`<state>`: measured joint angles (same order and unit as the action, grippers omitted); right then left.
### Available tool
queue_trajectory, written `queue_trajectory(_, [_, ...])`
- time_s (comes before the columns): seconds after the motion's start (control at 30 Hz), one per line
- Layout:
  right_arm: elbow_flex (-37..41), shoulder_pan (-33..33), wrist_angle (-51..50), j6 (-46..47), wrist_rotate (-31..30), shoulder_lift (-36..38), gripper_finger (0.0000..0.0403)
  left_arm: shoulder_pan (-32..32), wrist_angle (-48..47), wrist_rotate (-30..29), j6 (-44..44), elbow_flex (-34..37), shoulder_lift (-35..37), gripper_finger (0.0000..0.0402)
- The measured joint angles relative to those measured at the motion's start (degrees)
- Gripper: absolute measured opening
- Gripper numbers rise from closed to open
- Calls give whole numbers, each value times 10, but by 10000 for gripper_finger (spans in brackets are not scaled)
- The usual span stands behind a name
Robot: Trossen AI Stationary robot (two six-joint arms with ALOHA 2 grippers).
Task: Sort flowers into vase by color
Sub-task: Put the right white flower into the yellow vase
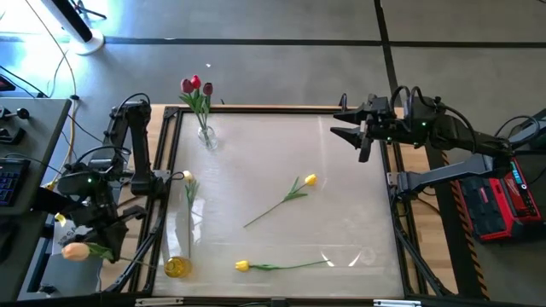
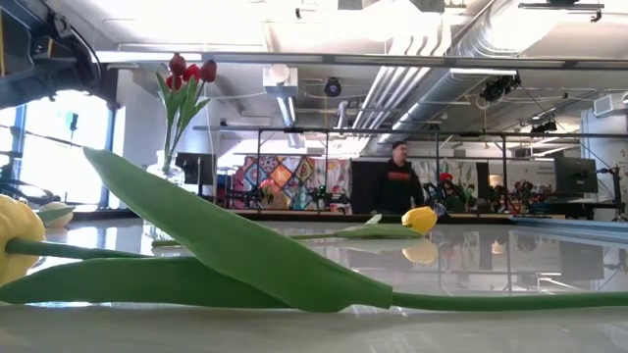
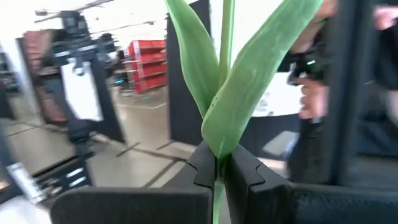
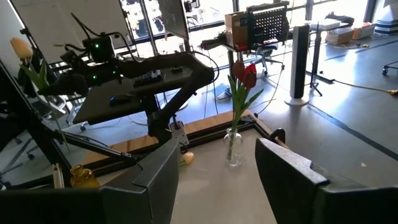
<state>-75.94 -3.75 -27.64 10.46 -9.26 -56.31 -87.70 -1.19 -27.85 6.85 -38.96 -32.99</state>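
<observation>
My left gripper point(image 1: 109, 243) is beyond the table's left edge, shut on a tulip with a peach head point(image 1: 75, 251); the head also shows in the right wrist view point(image 4: 22, 46). A clear vase point(image 1: 206, 136) at the far left holds red tulips point(image 1: 196, 85). A small yellow vase point(image 1: 177, 266) stands at the near left. A cream tulip point(image 1: 188, 176) and two yellow tulips point(image 1: 309, 180) point(image 1: 241, 266) lie flat on the table. My right gripper point(image 1: 350, 126) waits open above the table's far right edge. My left gripper pinches the tulip's thin green stem point(image 3: 217, 177) between its two fingers, just below where the leaves point(image 3: 249, 81) branch off. The fingers lie level and across the stem. The flower is lifted clear of the table, with leaves and head on the far side of the fingers.
A black frame point(image 1: 162, 170) runs round the glossy table top. Desks, cables and gear stand off the left edge, and a red case point(image 1: 499, 200) off the right. A person point(image 2: 397, 176) stands in the room behind the table.
</observation>
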Motion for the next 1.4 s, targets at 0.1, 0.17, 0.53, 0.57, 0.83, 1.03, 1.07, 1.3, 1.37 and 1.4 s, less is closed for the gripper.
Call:
queue_trajectory(0.1, [0,0,0,0,0,0,199,5,-5,-42,4,0,-4,0])
queue_trajectory(0.17, [0,0,0,0,0,0,199,4,-5,-61,9,0,-8,0])
queue_trajectory(0.53, [0,0,0,0,0,0,199,16,-4,-169,-77,0,-30,0])
queue_trajectory(0.57, [0,0,0,0,0,0,199,21,-4,-178,-92,0,-31,0])
queue_trajectory(0.83, [0,0,0,0,0,0,199,45,29,-175,-161,32,-34,0])
queue_trajectory(1.03, [0,0,0,0,0,0,199,44,43,-162,-173,55,-34,0])
queue_trajectory(1.07, [0,0,0,0,0,0,199,44,42,-162,-173,58,-34,0])
queue_trajectory(1.3, [0,0,0,0,0,0,199,44,58,-145,-162,93,-34,0])
queue_trajectory(1.37, [0,0,0,0,0,0,199,44,61,-135,-158,104,-33,0])
queue_trajectory(1.4, [0,0,0,0,0,0,199,44,63,-132,-153,111,-33,0])
